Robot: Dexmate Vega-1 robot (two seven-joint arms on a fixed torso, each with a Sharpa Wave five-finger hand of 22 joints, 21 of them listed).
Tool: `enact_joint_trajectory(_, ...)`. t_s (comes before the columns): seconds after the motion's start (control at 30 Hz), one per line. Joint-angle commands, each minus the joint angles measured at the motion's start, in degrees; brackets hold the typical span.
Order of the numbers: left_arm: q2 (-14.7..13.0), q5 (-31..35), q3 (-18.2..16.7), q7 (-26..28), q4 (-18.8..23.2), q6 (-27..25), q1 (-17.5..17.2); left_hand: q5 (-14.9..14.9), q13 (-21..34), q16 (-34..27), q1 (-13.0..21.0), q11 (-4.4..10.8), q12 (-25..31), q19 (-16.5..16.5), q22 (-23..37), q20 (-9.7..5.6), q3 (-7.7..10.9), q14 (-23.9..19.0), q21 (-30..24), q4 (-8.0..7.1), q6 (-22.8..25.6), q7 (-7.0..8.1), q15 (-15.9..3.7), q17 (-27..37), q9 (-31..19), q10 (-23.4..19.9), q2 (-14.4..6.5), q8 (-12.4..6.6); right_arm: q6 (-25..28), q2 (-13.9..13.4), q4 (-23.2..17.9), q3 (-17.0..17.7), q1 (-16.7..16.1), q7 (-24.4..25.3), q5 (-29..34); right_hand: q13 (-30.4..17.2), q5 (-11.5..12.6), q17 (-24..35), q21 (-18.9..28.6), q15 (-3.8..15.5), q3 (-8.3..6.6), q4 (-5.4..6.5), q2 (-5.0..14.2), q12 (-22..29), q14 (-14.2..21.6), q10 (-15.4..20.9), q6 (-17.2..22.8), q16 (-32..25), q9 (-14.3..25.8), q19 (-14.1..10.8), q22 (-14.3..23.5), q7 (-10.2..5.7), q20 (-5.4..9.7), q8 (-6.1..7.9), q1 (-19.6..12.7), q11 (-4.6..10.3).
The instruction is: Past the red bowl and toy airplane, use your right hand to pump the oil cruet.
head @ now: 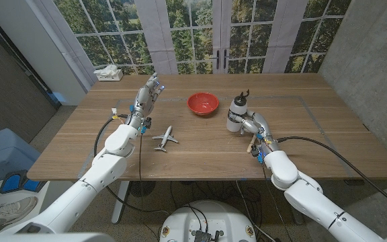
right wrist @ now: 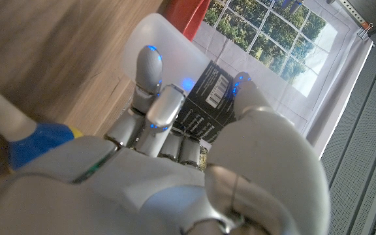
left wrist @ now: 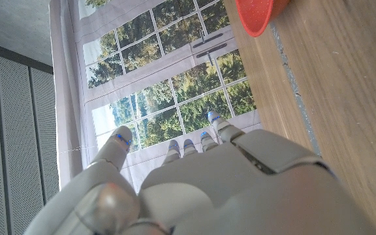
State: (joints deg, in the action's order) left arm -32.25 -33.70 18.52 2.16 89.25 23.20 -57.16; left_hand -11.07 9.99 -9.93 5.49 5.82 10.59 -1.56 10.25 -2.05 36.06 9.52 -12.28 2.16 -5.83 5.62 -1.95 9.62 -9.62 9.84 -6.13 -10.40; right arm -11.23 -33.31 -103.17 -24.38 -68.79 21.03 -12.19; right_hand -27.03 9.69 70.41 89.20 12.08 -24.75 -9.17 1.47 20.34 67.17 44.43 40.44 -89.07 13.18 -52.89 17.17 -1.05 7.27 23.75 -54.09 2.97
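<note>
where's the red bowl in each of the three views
Head view: the red bowl sits on the table at centre, left of the oil cruet.
Left wrist view: a cropped part of the bowl at the picture's top edge.
Right wrist view: a red sliver beyond the cruet that the right hand grips.
Shared landmark: the gridded window.

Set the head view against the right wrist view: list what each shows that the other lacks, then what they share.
Head view alone: the toy airplane on the table, the left robot hand raised with fingers apart, and the tissue box at the far corner.
Right wrist view alone: the barcode label on the oil cruet.
Both: the right robot hand wrapped around the cruet, a pale-handled tool lying beside the hand, and the red bowl.
</note>
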Motion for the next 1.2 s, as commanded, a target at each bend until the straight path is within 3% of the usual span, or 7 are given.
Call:
enact_joint_trajectory(0.03,0.23,-0.17,-0.17,0.43,-0.1,0.27,-0.52,-0.23,0.14,-0.21,-0.58,0.4,0.17,-0.55,0.18,-2.22,0.28,3.34,0.21,-0.05,0.21,0.28,-4.8,0.1,-0.16,1.03,-3.24,-0.14,-1.56,1.33,3.51,-0.5,3.19,-1.58,-1.66,-0.85,0.21,0.25,0.18,0.23,-0.08,0.13,4.65,0.14,-0.18,3.99,4.15,0.17,0.34,0.0,0.32,-3.49,4.43,0.27,-4.29,3.67)
enact_joint_trajectory(1.2,-0.07,0.51,-0.43,2.37,2.06,-0.48,-2.24,-0.24,0.14,-0.13,-0.83,0.46,0.1,-0.46,0.18,-2.3,0.37,3.46,0.34,0.11,0.12,0.29,-4.83,0.07,-0.16,1.19,-2.95,-0.08,-3.03,4.33,13.88,-2.55,13.3,-5.17,-3.5,-2.38,0.18,0.27,0.19,0.23,-0.25,0.09,4.99,-0.57,-0.32,4.56,4.6,0.16,0.5,0.38,0.59,-3.41,4.48,0.53,-4.72,3.65)
